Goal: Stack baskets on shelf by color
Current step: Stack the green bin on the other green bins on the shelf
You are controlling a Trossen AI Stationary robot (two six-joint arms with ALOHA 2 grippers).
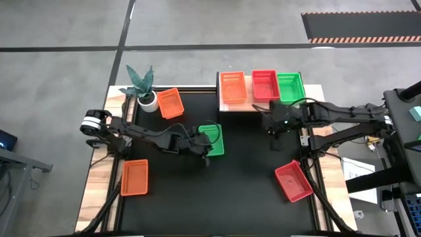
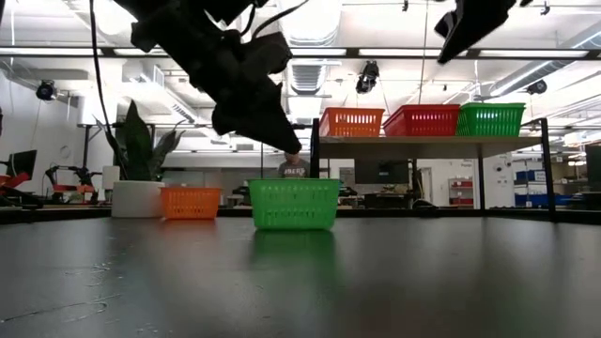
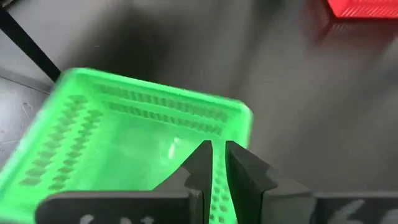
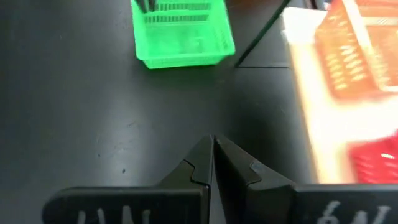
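From above, you see the left gripper point(image 1: 205, 150) at the middle of the black table point(image 1: 250, 197), its fingers above a green basket point(image 1: 214, 138); your left wrist camera confirms it, showing green mesh beyond the narrow gap between the two dark fingers point(image 3: 239, 177), a detail the overhead picture cannot resolve. The right gripper point(image 1: 271, 128) hangs just in front of the shelf point(image 1: 223, 105), and only its wrist camera shows the fingers point(image 4: 233, 163) pressed together on nothing, above bare tabletop. The overhead view alone gives you the full count in sight: an orange basket point(image 1: 233, 87), a red basket point(image 1: 265, 84) and a second green basket point(image 1: 290, 85) side by side on the shelf, another orange basket point(image 1: 170, 103) beside the white plant pot point(image 1: 147, 100), a third orange basket point(image 1: 135, 176) at the table's front left and a second red basket point(image 1: 293, 181) at its front right. The table-level camera shows what the overhead cannot: the green basket point(image 2: 294, 204) sits flat on the table, and a person point(image 2: 293, 169) stands in the room behind it. No legible writing shows in any view.
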